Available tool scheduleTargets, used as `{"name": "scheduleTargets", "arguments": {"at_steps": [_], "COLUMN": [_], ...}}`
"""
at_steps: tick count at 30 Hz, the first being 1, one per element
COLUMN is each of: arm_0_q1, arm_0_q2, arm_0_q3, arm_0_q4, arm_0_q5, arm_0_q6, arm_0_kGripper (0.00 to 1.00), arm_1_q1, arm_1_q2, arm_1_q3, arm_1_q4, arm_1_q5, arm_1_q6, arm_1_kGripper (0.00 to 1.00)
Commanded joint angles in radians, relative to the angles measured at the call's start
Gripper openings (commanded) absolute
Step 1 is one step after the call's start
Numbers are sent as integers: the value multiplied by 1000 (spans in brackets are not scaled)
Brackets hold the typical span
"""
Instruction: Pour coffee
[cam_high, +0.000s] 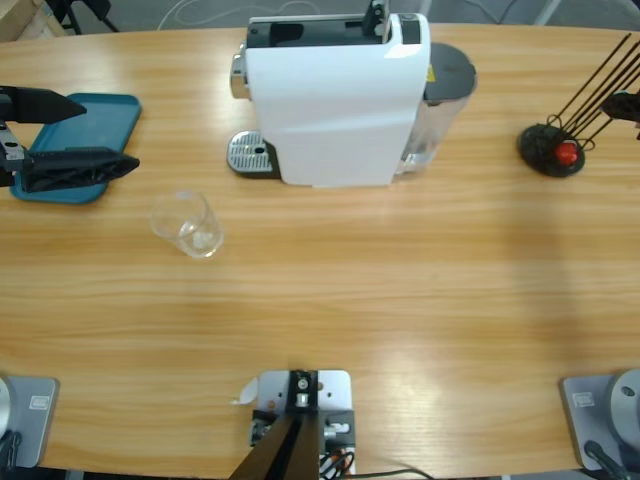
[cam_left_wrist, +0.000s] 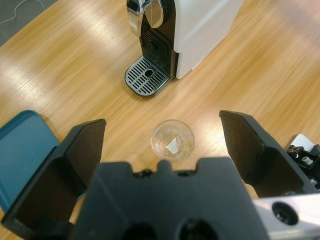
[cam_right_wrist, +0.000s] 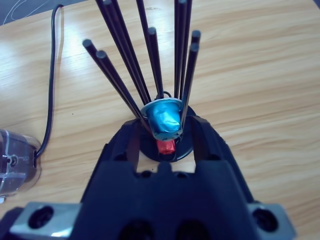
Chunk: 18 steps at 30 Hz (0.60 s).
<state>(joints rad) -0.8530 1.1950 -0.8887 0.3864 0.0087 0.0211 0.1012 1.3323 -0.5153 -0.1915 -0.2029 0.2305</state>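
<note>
1. The step in hand looks like the opening one, fetching a capsule. In the right wrist view the right gripper (cam_right_wrist: 165, 131) sits at the black wire capsule rack (cam_right_wrist: 150, 65), its two black jaws narrow around a shiny blue coffee capsule (cam_right_wrist: 165, 119) at centre frame. Whether they already pinch it I cannot tell. A red capsule (cam_right_wrist: 165, 146) shows just beneath.
2. The left gripper (cam_left_wrist: 162, 145) hangs with jaws spread wide and empty over the teal tray, tilted toward the clear glass tumbler (cam_left_wrist: 172, 140), which stands lower centre in the left wrist view and left of centre in the high view (cam_high: 186, 224).
3. No coffee is visible anywhere; the tumbler looks empty.
4. The white boxy coffee machine (cam_high: 335, 100) stands top centre of the high view, its round silver drip grate (cam_left_wrist: 147, 75) apart from the tumbler. A teal plastic tray (cam_high: 80, 140) lies at the left edge.
5. Next, I judge, the capsule must be lifted clear of the rods without snagging, and the tumbler set on the grate.
6. No brand or writing is readable; a small yellow label on the machine's rear is too small to make out.
</note>
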Motion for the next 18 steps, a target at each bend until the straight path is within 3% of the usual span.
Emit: {"name": "scheduleTargets", "arguments": {"at_steps": [1,16,18], "arm_0_q1": [-9,-9,-9], "arm_0_q2": [27,28,25], "arm_0_q3": [25,26,26], "arm_0_q4": [-6,-6,-6], "arm_0_q5": [13,18,20], "arm_0_q6": [-10,-11,-12], "arm_0_kGripper": [991,991,991], "arm_1_q1": [-8,-8,-8], "arm_1_q2": [15,-11,-9], "arm_1_q3": [12,27,26], "arm_1_q4": [7,24,19], "arm_1_q5": [8,10,8], "arm_1_q6": [-19,-39,-44], "arm_1_kGripper": [430,420,208]}}
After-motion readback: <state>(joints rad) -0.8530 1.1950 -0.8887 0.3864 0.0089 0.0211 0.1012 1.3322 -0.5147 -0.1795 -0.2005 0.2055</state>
